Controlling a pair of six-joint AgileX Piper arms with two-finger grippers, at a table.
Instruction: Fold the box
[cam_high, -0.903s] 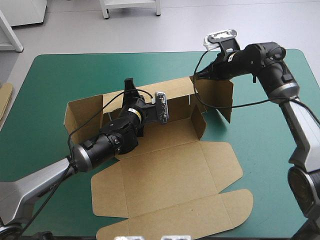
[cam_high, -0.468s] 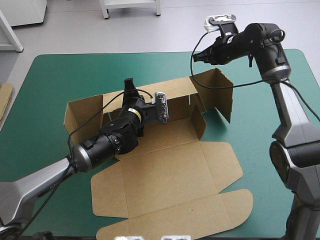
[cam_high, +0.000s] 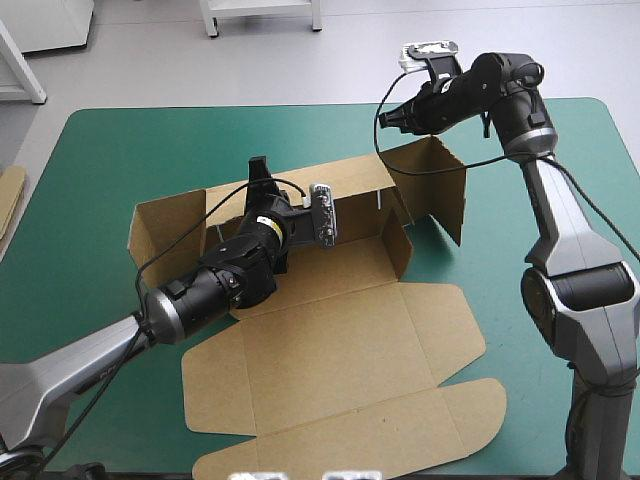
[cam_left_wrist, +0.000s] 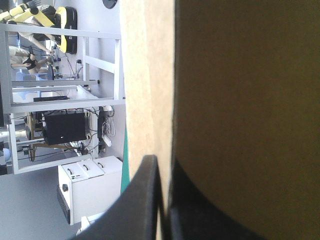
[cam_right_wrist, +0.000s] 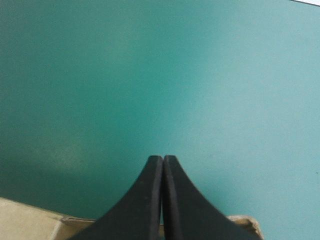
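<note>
The brown box (cam_high: 340, 345) lies mid-table as an open tray, its lid flat toward the near edge. Its back wall (cam_high: 350, 180) and its right side flap (cam_high: 442, 190) stand up. My left gripper (cam_high: 260, 172) reaches over the tray and is shut beside the top edge of the back wall; in the left wrist view the board (cam_left_wrist: 150, 75) sits next to the left gripper (cam_left_wrist: 162, 167). My right gripper (cam_high: 386, 116) hangs shut in the air above the box's far right corner, holding nothing. In its own view the right gripper (cam_right_wrist: 163, 160) points at bare teal-green cover, with a box edge (cam_right_wrist: 30, 220) just below.
An edge of more brown board (cam_high: 10, 195) shows at the table's left edge. The box's left wall (cam_high: 165, 225) stands raised. The teal-green cover (cam_high: 560, 280) is bare right of the box and along the far edge.
My right gripper has come down a little and moved toward the far edge, staying shut. The left arm and the box have not moved.
</note>
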